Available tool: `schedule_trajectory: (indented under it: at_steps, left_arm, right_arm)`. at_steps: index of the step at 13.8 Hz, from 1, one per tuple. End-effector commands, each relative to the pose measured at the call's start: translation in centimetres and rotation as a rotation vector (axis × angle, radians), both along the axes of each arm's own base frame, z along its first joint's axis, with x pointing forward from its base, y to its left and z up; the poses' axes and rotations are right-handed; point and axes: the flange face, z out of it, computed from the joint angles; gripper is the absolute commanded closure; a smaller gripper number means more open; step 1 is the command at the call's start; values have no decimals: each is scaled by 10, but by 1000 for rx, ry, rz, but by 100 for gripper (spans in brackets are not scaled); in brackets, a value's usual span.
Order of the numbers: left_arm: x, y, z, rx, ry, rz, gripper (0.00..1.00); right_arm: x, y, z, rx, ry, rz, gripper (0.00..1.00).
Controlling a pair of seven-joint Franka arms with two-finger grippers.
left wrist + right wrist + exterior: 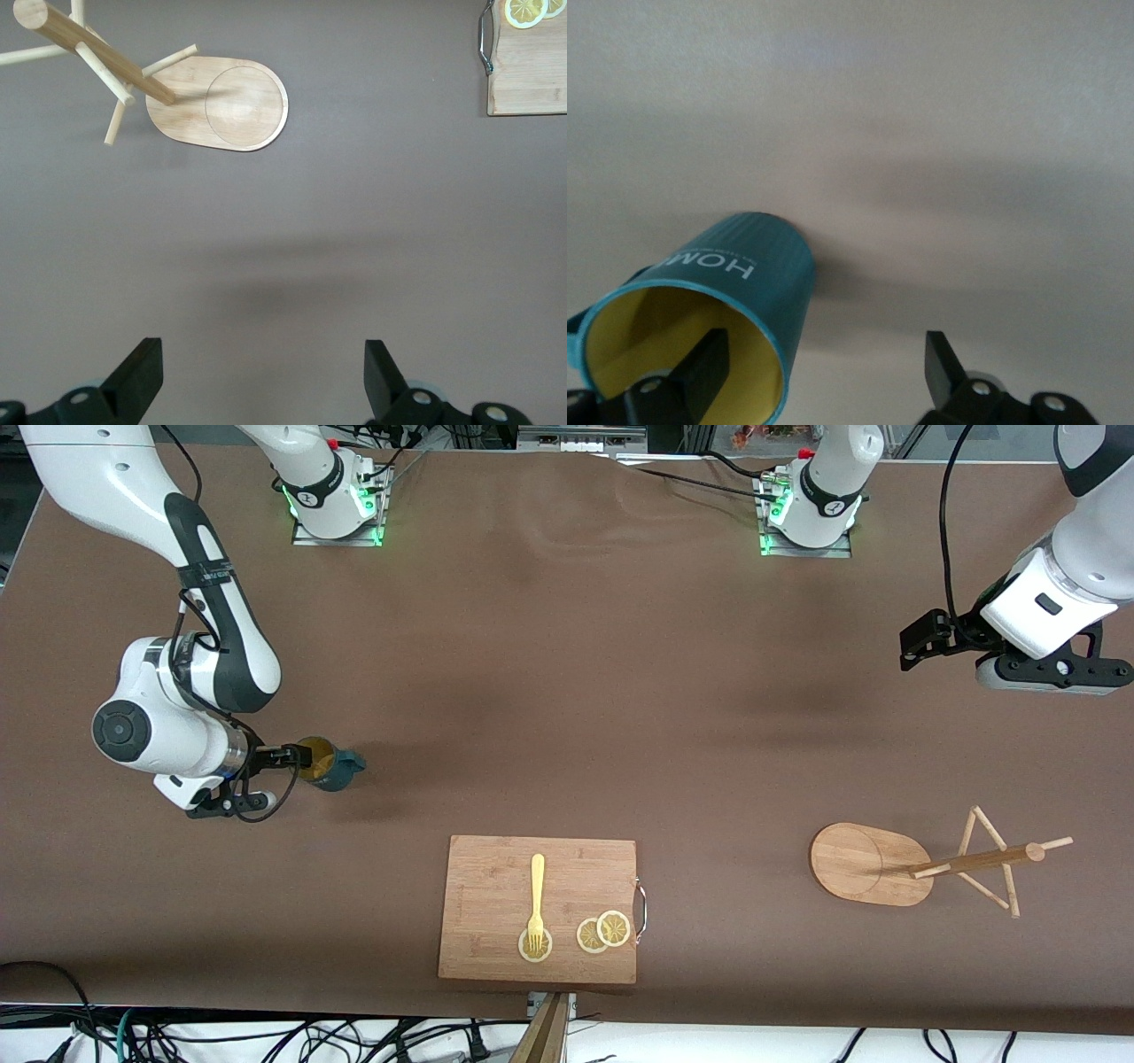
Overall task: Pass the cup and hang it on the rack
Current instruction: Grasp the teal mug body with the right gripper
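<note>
One cup, one rack, one cutting board, one yellow fork and three lemon slices (one under the fork's tines, two overlapping near the board's metal handle) are on the brown table.

The right gripper is at the right arm's end of the table, its forearm bent down and its wrist turned so the fingers point down at the table. The jaws stand wide apart; in the right wrist view one finger sits inside the cup's yellow mouth and the other finger is well clear outside the wall, so nothing is clamped. The cup sits right at the gripper's tips, its mouth tilted toward the gripper, white lettering showing on its teal side; whether its base rests on the table I cannot tell.

The left gripper waits up over the left arm's end of the table, wrist angled down, its fingers spread wide and holding nothing. The rack stands below it and well apart, nearer the front camera, upright on its oval base with thin pegs off the one post. The cutting board lies between the two grippers' ends, nearest the front camera.
</note>
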Motion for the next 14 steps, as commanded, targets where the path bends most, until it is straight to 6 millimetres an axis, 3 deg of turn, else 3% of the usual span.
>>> schedule_trajectory:
  at_steps: [1, 3, 6, 7, 10, 14]
  left_arm:
    - [2, 2, 6, -4, 5, -11, 0]
    - [2, 3, 6, -4, 5, -10, 0]
    - [2, 3, 6, -4, 5, -10, 0]
    - [2, 3, 6, -4, 5, -10, 0]
    - [2, 2, 6, -4, 5, -10, 0]
    - [2, 1, 6, -4, 5, -11, 0]
  right_arm:
    - [-9, 2, -13, 17, -1, 8, 17]
    - [-9, 2, -21, 17, -13, 9, 40]
    - [-9, 7, -19, 23, -16, 12, 95]
    - [-8, 11, -19, 42, -15, -2, 100]
    - [-4, 23, -13, 73, -29, -10, 100]
    - [16, 99, 35, 111, -98, 53, 100]
